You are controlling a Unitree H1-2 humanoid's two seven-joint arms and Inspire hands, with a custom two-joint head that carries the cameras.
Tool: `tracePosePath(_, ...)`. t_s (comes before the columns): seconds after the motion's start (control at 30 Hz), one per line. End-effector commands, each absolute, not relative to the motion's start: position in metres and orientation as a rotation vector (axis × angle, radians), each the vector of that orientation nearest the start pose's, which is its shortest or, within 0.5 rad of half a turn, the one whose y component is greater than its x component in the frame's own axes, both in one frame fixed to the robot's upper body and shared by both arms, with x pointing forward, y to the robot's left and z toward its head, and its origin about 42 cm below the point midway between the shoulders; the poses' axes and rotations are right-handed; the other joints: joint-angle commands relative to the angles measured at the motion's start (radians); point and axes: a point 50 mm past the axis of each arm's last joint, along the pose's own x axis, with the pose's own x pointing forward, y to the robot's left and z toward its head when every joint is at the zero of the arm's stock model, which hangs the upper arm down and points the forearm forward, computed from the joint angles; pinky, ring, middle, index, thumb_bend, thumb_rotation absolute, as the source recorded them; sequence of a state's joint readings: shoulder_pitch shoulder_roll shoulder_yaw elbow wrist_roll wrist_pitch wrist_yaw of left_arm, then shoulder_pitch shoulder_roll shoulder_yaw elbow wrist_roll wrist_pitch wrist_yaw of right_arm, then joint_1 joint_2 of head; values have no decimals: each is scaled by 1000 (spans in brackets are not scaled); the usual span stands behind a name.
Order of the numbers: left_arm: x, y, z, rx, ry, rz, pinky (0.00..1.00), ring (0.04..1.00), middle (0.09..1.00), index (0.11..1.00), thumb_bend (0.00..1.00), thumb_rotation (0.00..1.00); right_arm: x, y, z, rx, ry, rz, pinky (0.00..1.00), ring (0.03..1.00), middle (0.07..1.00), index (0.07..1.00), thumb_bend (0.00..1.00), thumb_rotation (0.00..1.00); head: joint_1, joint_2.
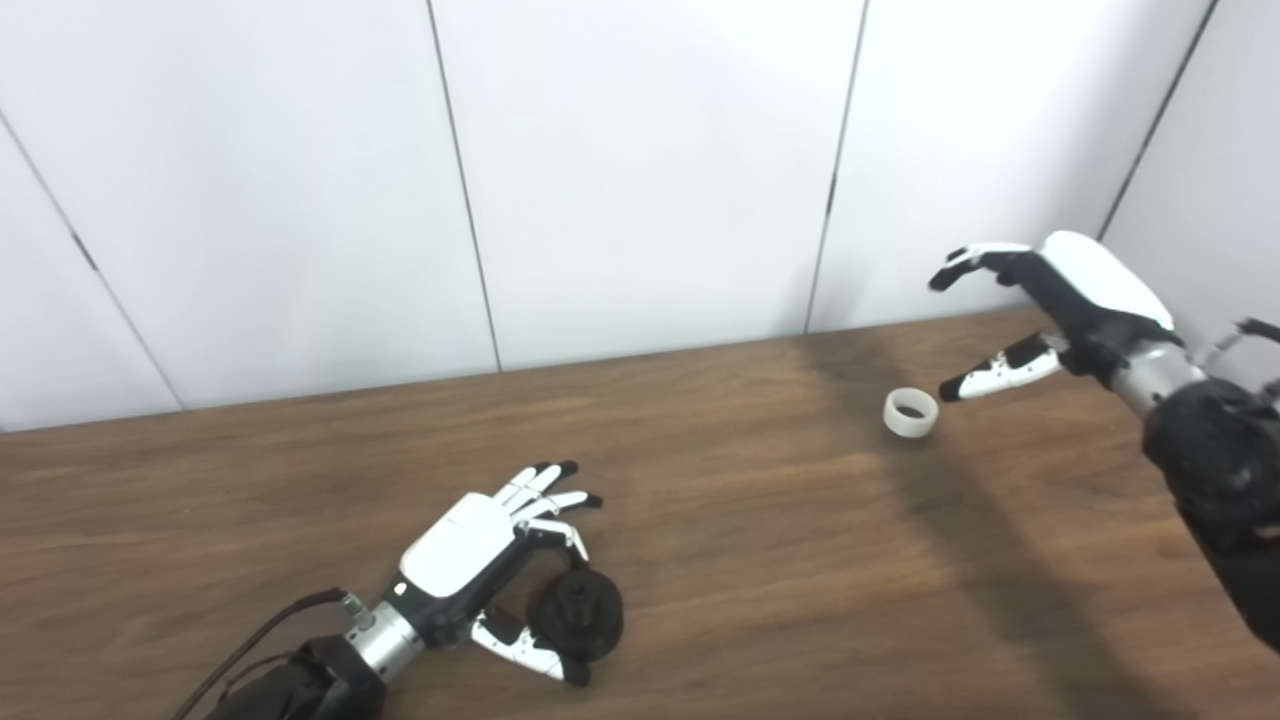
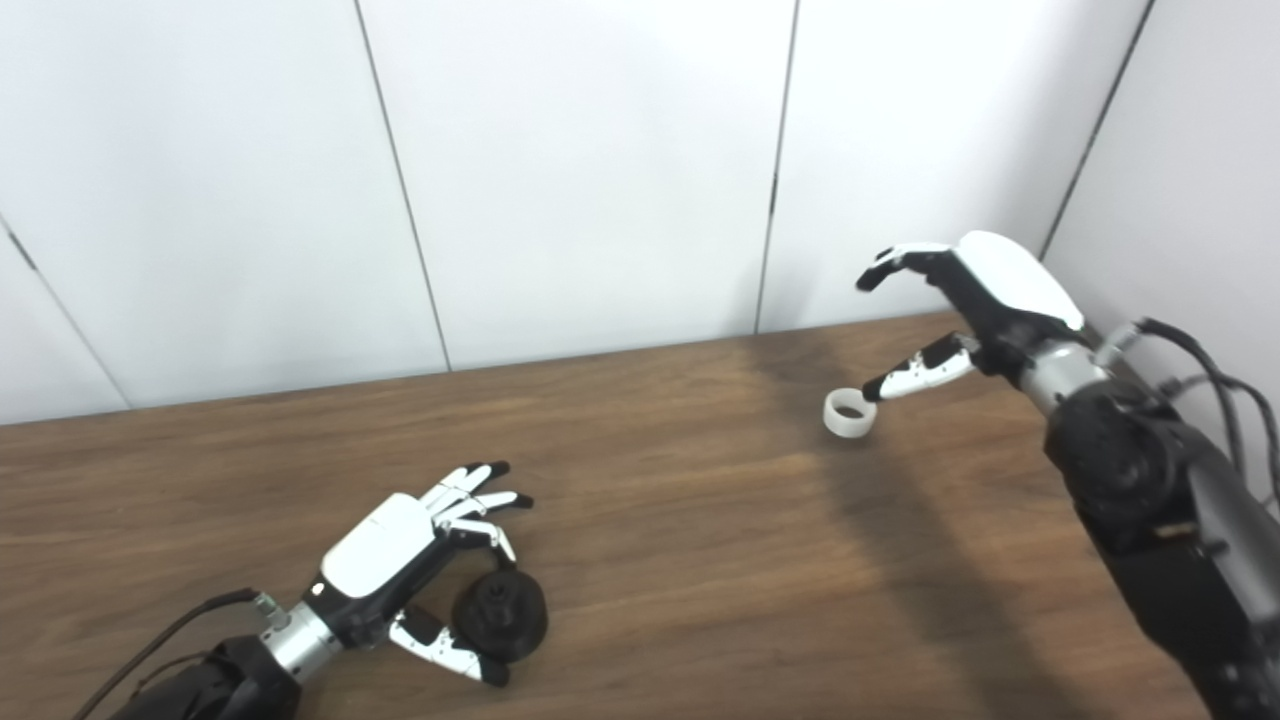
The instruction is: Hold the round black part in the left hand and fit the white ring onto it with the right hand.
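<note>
The round black part (image 1: 577, 614) is held in my left hand at the wooden table (image 1: 700, 520) near the front left. My left hand (image 1: 480, 560) grips it between the curled index finger and the thumb, the other fingers spread. The white ring (image 1: 911, 412) stands on the table at the right, also in the right eye view (image 2: 850, 412). My right hand (image 1: 1050, 305) hovers open just right of and above the ring, thumb tip close to its rim and fingers arched over it.
White wall panels (image 1: 640, 170) rise right behind the table's far edge. A side wall stands close at the far right. Black cables (image 2: 1215, 380) run along my right arm.
</note>
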State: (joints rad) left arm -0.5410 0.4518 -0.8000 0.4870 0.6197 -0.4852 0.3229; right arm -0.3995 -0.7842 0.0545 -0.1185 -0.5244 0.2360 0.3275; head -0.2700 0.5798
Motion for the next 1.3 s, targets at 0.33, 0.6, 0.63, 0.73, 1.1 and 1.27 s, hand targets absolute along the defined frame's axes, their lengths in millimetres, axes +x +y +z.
tracePosePath(0.33,376,211,92,1188,-558,-776,1000,1000,886,479,526,60,412,-383,336,-1525,-14,166,903,994,910,699,959,159,-55,-26)
tracePosePath(0.6,373,215,90,1174,-546,-773,1000,1000,873,480,525,60,427,-380,322,-1616,-13,204,924,1000,910,689,974,137,-73,-34)
tracePosePath(0.63,373,215,90,1175,-545,-775,1000,1000,872,480,525,60,429,-380,321,-1625,-8,208,931,1000,912,691,969,129,-75,-35)
tracePosePath(0.73,373,215,90,1177,-543,-780,1000,1000,873,480,525,60,433,-380,318,-1649,3,214,940,1000,915,700,961,128,-83,-42)
tracePosePath(1.1,374,216,85,1184,-545,-785,1000,1000,873,480,525,59,441,-381,324,-1673,-8,186,936,1000,920,719,924,146,-93,-52)
tracePosePath(1.27,373,216,85,1182,-540,-790,1000,1000,865,480,525,59,443,-381,329,-1665,-18,173,937,1000,915,720,924,169,-92,-54)
